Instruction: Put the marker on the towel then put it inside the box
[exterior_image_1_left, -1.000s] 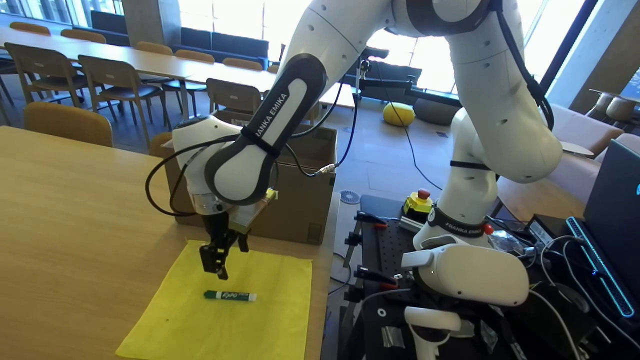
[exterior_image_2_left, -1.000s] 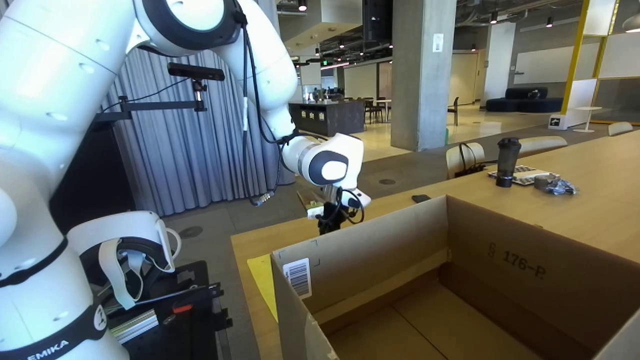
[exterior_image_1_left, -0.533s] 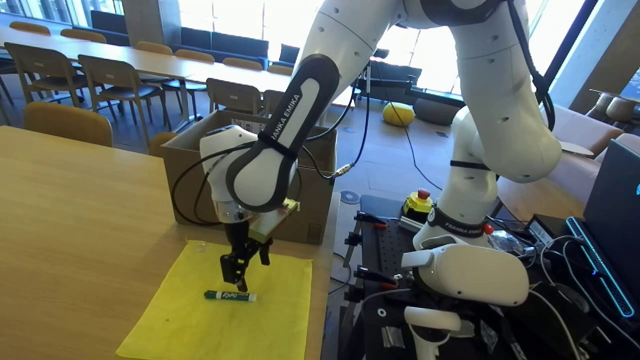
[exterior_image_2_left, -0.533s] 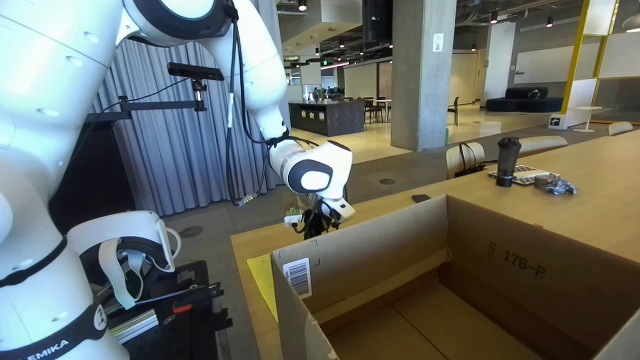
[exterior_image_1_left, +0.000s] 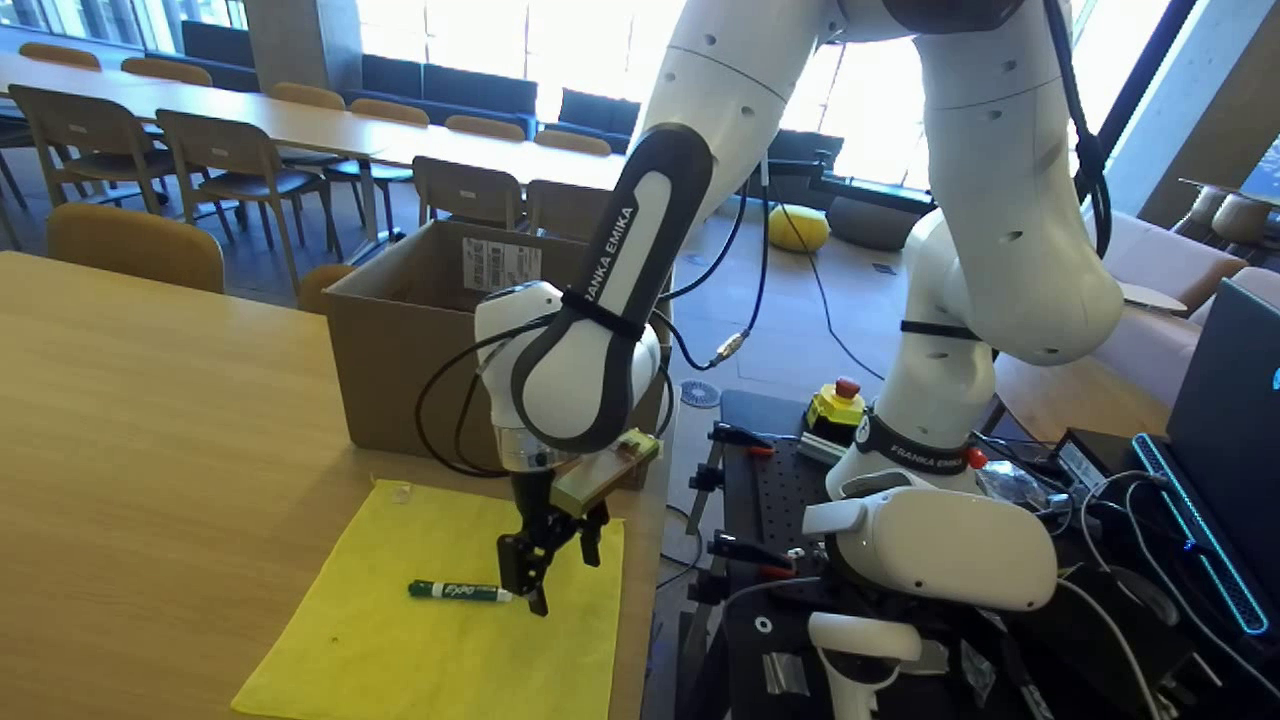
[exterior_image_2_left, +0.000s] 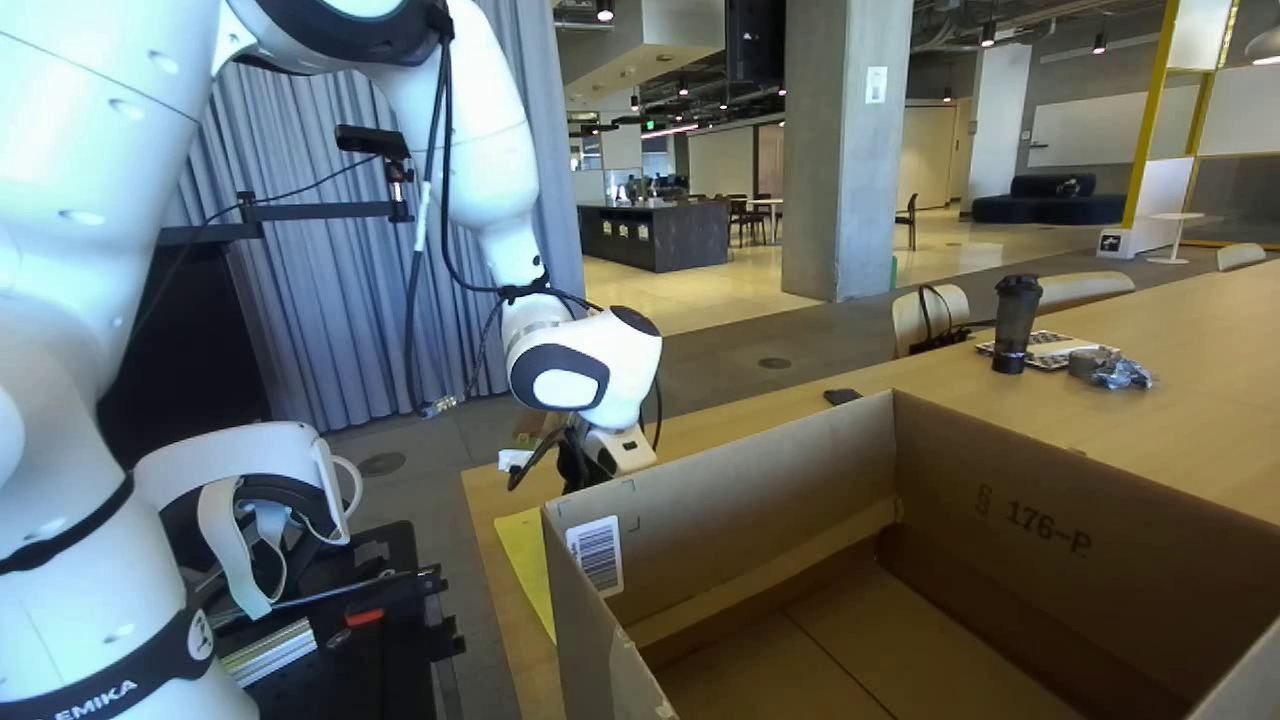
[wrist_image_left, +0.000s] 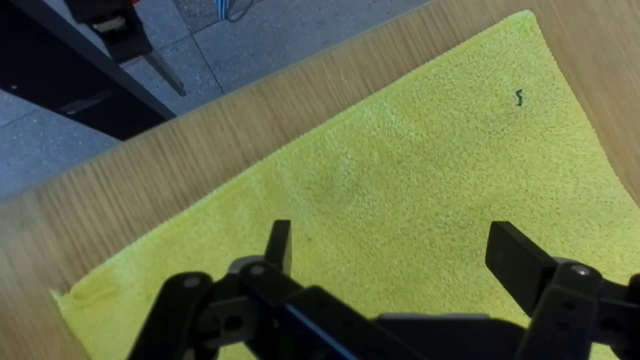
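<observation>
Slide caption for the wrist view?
Open tool above a plush yellow towel near the edge of a wood-grain table, a small dark mark toward one towel corner.

Table (exterior_image_1_left: 150, 450), light wood | yellow towel (exterior_image_1_left: 440, 660), flat | cardboard box (exterior_image_1_left: 395, 365), just beside towel | dark upright bottle (exterior_image_2_left: 1016, 325) | small black object (exterior_image_2_left: 842, 397) | patterned flat item (exterior_image_2_left: 1050, 347) | crumpled shiny wrap (exterior_image_2_left: 1122, 374)
</observation>
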